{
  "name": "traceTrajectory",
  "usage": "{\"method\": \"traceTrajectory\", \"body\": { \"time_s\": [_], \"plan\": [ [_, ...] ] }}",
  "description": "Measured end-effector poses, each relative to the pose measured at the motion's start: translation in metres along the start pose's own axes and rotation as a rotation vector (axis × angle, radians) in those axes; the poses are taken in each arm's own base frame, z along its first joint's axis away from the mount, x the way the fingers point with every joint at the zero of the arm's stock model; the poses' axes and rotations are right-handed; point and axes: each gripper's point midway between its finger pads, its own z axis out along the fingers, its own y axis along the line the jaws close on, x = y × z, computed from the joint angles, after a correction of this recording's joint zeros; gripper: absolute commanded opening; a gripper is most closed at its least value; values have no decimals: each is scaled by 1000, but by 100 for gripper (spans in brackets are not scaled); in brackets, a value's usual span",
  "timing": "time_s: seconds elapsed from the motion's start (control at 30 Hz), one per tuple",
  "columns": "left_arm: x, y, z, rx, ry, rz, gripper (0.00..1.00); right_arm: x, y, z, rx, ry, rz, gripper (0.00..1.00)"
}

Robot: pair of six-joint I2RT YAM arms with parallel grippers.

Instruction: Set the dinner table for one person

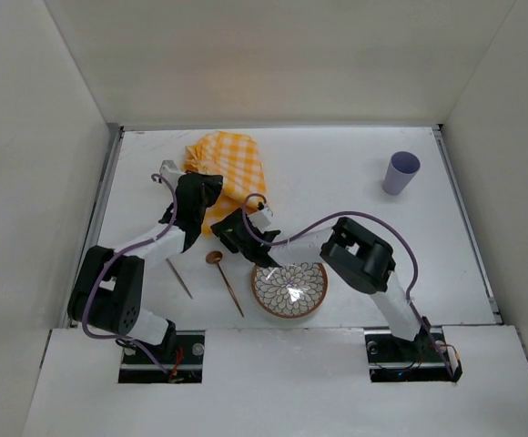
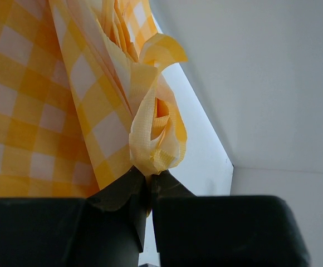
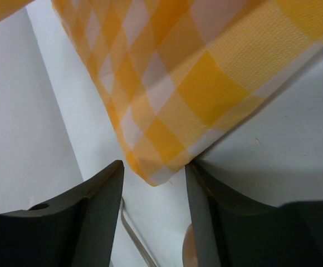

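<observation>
Plainly, the left pincer (image 2: 148,186) is clenched on a bunched fold of the yellow-and-white checked cloth (image 1: 229,162). The cloth sits toward the far left of the white desk (image 1: 337,173), which spreads beneath both arms. The right pincer (image 3: 155,173) is released, its fingers spread either side of a cloth corner. A patterned plate (image 1: 289,289) and a wooden spoon (image 1: 227,280) lie near the front, and a lilac cup (image 1: 401,173) stands far right.
</observation>
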Motion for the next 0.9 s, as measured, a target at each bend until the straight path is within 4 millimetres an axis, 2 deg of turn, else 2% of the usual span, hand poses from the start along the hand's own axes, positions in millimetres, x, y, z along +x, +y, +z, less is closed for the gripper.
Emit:
{"method": "traceTrajectory", "body": {
  "time_s": [0.1, 0.2, 0.33, 0.53, 0.73, 0.83, 0.9],
  "plan": [
    [0, 0, 0, 0, 0, -6, 4, 2, -5, 5, 10, -1, 35, 36],
    [-1, 1, 0, -2, -2, -9, 4, 4, -6, 10, 11, -2, 74, 30],
    [-4, 5, -1, -8, -7, -15, 4, 6, -8, 14, 13, -1, 101, 14],
    [-10, 6, 0, -10, -19, -23, 3, 4, -11, 13, 6, -11, 101, 5],
    [-21, 9, 3, -13, -23, -37, 2, -22, -32, -13, 43, -80, -45, 2],
    [-35, 8, 7, -11, -35, -59, 2, -48, -39, -35, 58, -116, -127, 2],
    [-46, 3, 13, -2, -47, -80, 2, -76, -36, -48, 53, -147, -170, 2]
  ]
}}
